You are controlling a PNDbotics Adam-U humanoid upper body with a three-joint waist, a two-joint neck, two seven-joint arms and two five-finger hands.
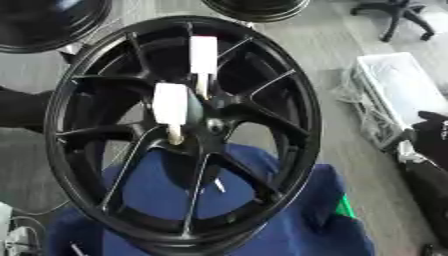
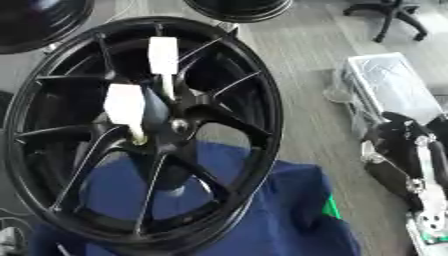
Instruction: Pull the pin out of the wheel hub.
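We see two white pins [image 1: 171,107] in the hub [image 1: 210,122]; our right hand [image 2: 407,150], clearer in the right eye view, hides its fingers—grip unknowable.

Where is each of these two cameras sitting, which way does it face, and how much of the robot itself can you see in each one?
Left eye view: sits in the robot's head, looks down at the black wheel with two white pins near its hub; only a dark part of the right hand at the right edge.
Right eye view: same head, same downward look, set slightly to the right; the right hand and arm show more fully at right.
Both share the wheel, pins, blue cloth and white bin. The left hand shows in neither.
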